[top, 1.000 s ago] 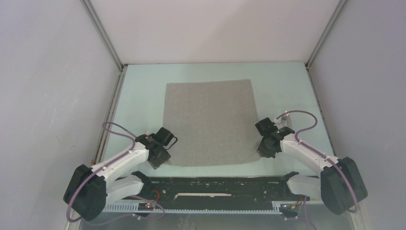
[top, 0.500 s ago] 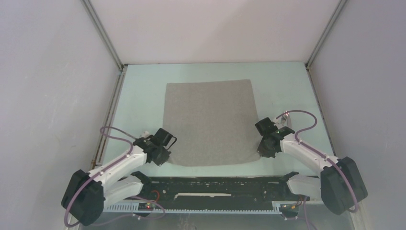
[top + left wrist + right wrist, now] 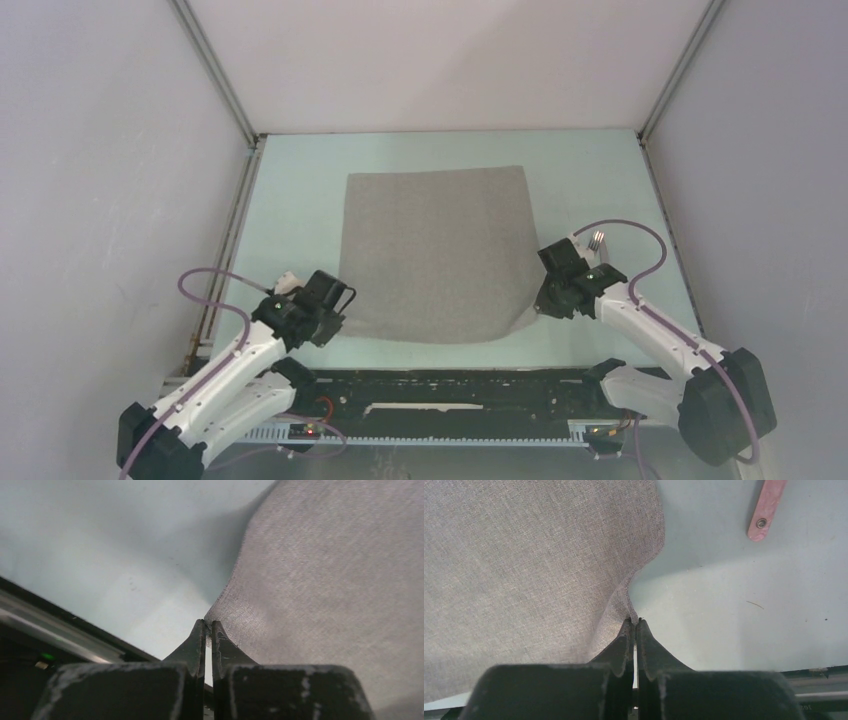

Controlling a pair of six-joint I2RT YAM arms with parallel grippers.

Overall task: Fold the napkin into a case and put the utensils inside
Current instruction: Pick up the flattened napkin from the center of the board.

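Note:
The taupe-grey napkin (image 3: 435, 250) lies spread as one open square on the mint table; no case is in view. My left gripper (image 3: 336, 304) is shut on its near-left corner, seen close in the left wrist view with the cloth (image 3: 325, 580) pinched at the gripper's tips (image 3: 208, 625). My right gripper (image 3: 545, 300) is shut on the near-right corner (image 3: 634, 615), which is lifted off the table. Of the utensils, silver fork tines (image 3: 597, 238) show just beyond the right wrist, and a pale pink handle (image 3: 766, 507) lies right of the napkin (image 3: 524, 565).
A black rail (image 3: 450, 385) runs along the near table edge between the arm bases. White walls with metal frame posts (image 3: 215, 70) close the table (image 3: 300, 190) in on three sides. The right arm's purple cable (image 3: 640, 235) loops over the fork.
The left gripper has shut on the near-left corner and risen a little. The right gripper has risen with its corner, so the napkin's near edge now lifts.

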